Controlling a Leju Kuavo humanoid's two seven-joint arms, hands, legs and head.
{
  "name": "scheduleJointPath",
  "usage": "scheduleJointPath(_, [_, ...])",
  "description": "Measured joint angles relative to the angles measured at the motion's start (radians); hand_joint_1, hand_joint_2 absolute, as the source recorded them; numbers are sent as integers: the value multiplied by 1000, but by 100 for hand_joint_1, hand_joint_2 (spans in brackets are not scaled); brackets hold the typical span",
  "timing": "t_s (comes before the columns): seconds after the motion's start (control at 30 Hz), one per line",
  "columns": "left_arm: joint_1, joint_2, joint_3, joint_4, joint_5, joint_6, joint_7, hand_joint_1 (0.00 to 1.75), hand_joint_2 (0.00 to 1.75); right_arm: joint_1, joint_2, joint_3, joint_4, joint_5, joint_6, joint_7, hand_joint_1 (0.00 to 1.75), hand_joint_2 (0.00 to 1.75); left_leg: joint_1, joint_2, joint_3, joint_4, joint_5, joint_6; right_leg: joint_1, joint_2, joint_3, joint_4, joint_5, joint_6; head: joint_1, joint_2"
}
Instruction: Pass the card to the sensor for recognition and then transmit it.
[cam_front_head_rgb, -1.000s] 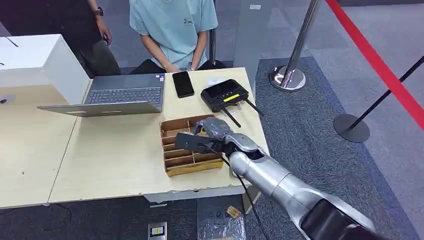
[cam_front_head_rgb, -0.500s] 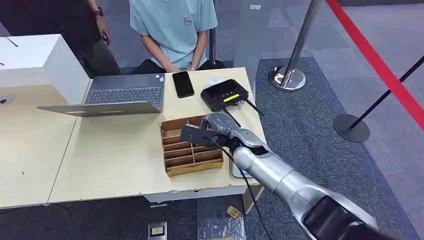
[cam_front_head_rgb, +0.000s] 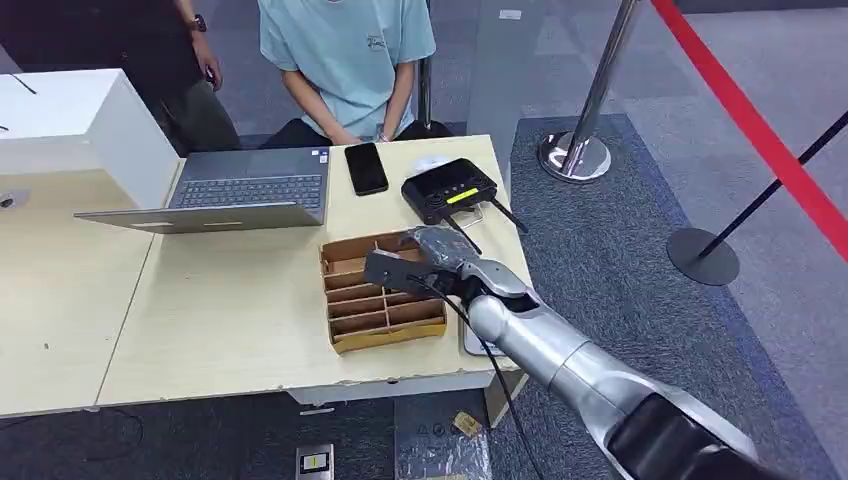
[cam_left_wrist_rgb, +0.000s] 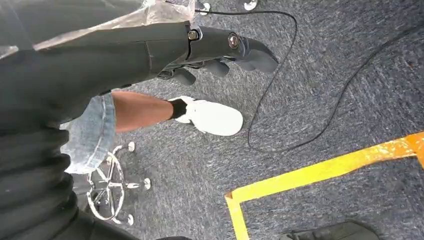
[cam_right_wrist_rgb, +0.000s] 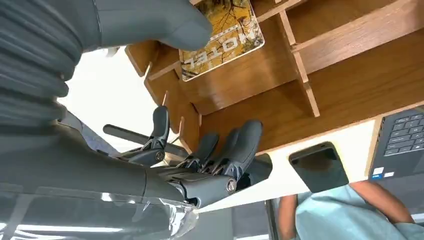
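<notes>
The right hand (cam_front_head_rgb: 415, 262) hovered over the far end of the wooden tray (cam_front_head_rgb: 345, 335), mid-frame in the head view, fingers spread and holding nothing. The card (cam_right_wrist_rgb: 222, 37) lay flat in a compartment under the thumb. A clean pinch likely needed fingertips lowered between the thin dividers. Beyond stood a black device (cam_front_head_rgb: 449, 188), phone (cam_front_head_rgb: 366, 167) and laptop (cam_front_head_rgb: 245, 187) on the counter (cam_front_head_rgb: 230, 300). The left hand (cam_left_wrist_rgb: 225, 50) hung empty above carpet.

— How many of each on the table?
— One open grey laptop (cam_front_head_rgb: 240, 190), one black phone (cam_front_head_rgb: 366, 167), one black antenna box (cam_front_head_rgb: 450, 190), one brown divided cardboard tray (cam_front_head_rgb: 383, 322) — one yellow hotel card (cam_right_wrist_rgb: 222, 35) inside. Two people behind.
</notes>
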Motion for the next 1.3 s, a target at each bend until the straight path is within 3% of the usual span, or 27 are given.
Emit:
scheduleJointPath(0.3, [0, 0, 0, 0, 0, 0, 2, 0, 175, 0, 0, 0, 0, 0, 6, 0, 59, 175, 0, 0, 0, 0, 0, 0, 0, 0, 0, 0, 0, 0, 0, 0])
scheduleJointPath(0.43, [0, 0, 0, 0, 0, 0, 4, 0, 175, 2, 0, 1, 0, 0, 7, 0, 66, 175, 0, 0, 1, 0, 0, 0, 0, 0, 0, 0, 0, 0, 0, 0])
scheduleJointPath(0.57, [0, 0, 0, 0, 0, 0, 6, 0, 175, 2, 0, 1, 0, 0, 7, 0, 91, 175, 0, 0, 1, 0, 0, 0, 0, 0, 0, 0, 0, 0, 0, 0])
scheduleJointPath(0.63, [0, 0, 0, 0, 0, 0, 5, 0, 175, 2, 0, 1, 0, 0, 7, 0, 113, 175, 0, 0, 1, 0, 0, 0, 0, 0, 0, 0, 0, 0, 0, 0])
scheduleJointPath(0.67, [0, 0, 0, 0, 0, 0, 5, 0, 175, 2, 0, 1, 0, 0, 7, 0, 145, 175, 0, 0, 1, 0, 0, 0, 0, 0, 0, 0, 0, 0, 0, 0])
scheduleJointPath(0.9, [0, 0, 0, 0, 0, 0, 4, 0, 175, 13, 0, 6, 1, 5, 11, 0, 134, 175, 0, 0, 1, 0, 0, 0, 0, 0, 0, 0, 0, 0, 0, 0])
scheduleJointPath(1.03, [0, 0, 0, 0, -2, 0, 3, 0, 175, 16, 1, 7, 1, 8, 9, 0, 112, 175, 0, 0, 1, 0, 0, 0, 0, 0, 0, 0, 0, 0, 0, 0])
scheduleJointPath(1.1, [0, 0, 0, 0, -3, 0, 3, 0, 175, 20, 1, 7, 1, 8, 8, 0, 113, 175, 0, 0, 1, 0, 0, 0, 0, 0, 1, 0, 0, 0, 0, 0])
scheduleJointPath(1.17, [0, 0, 0, 0, -3, 0, 3, 0, 175, 28, 1, 8, 1, 8, 8, 0, 89, 175, 0, 0, 1, 0, 0, 0, 0, 0, 0, 0, 0, 0, 0, 0])
scheduleJointPath(1.2, [0, 0, 0, 0, -3, 0, 3, 0, 175, 31, 1, 8, 2, 8, 8, 0, 68, 175, 0, 0, 1, 0, 0, 0, 0, 0, 0, 0, 0, 0, 0, 0])
scheduleJointPath(1.3, [0, 0, 0, 0, -4, 0, 4, 0, 175, 37, 1, 8, 2, 10, 6, 0, 59, 175, 0, 0, 1, 0, 0, 0, 0, 0, 0, 0, 0, 0, 0, 0])
